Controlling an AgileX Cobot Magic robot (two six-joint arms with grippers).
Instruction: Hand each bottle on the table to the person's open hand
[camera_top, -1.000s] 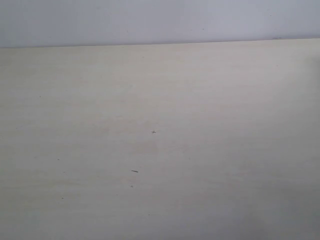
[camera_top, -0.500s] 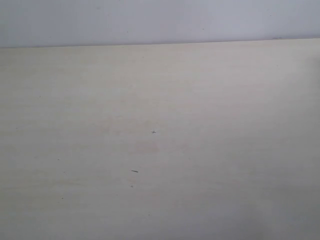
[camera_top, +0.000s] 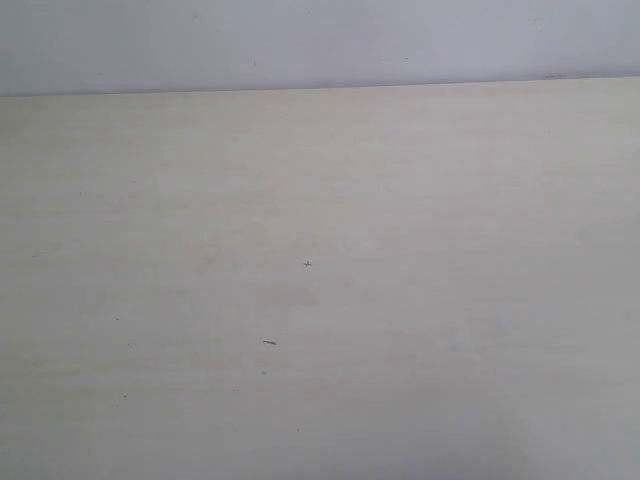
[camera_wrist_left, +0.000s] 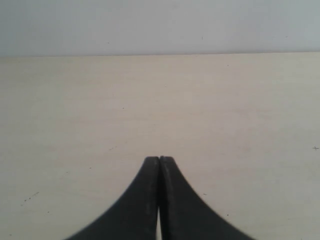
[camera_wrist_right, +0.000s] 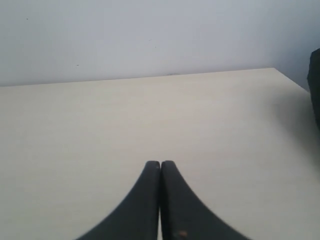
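The pale beige table (camera_top: 320, 280) fills the exterior view, and neither arm shows there. No bottles and no person's open hand appear in any view. In the left wrist view my left gripper (camera_wrist_left: 159, 159) is shut, its black fingers pressed together with nothing between them, above the bare table (camera_wrist_left: 150, 100). My right gripper (camera_wrist_right: 160, 163) is likewise shut on nothing over the table (camera_wrist_right: 125, 115) in the right wrist view.
A plain grey-white wall (camera_top: 320, 40) stands behind the table's far edge. A few small dark specks (camera_top: 269, 342) mark the tabletop. A dark object (camera_wrist_right: 315, 85) cuts into the edge of the right wrist view beside the table's corner.
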